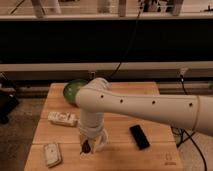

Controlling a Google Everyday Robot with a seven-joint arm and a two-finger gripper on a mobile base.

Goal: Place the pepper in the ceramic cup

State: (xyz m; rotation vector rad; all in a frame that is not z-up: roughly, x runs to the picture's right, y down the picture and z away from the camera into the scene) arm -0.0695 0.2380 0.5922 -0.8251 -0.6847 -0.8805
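Observation:
My white arm reaches in from the right and bends down over the front middle of the wooden table [120, 155]. At its lower end is the gripper [90, 142], shut on the small dark red pepper [86, 146], which hangs down on its left side. The white ceramic cup [102, 142] stands right beside the pepper. The arm and gripper hide most of the cup, so I cannot tell whether the pepper's tip is over the rim or just left of it.
A green bowl [74, 90] sits at the table's back left, partly behind the arm. A white packet [62, 118] lies at the left, another pale item [51, 154] lies at the front left corner, and a black phone [139, 136] lies to the right of the cup.

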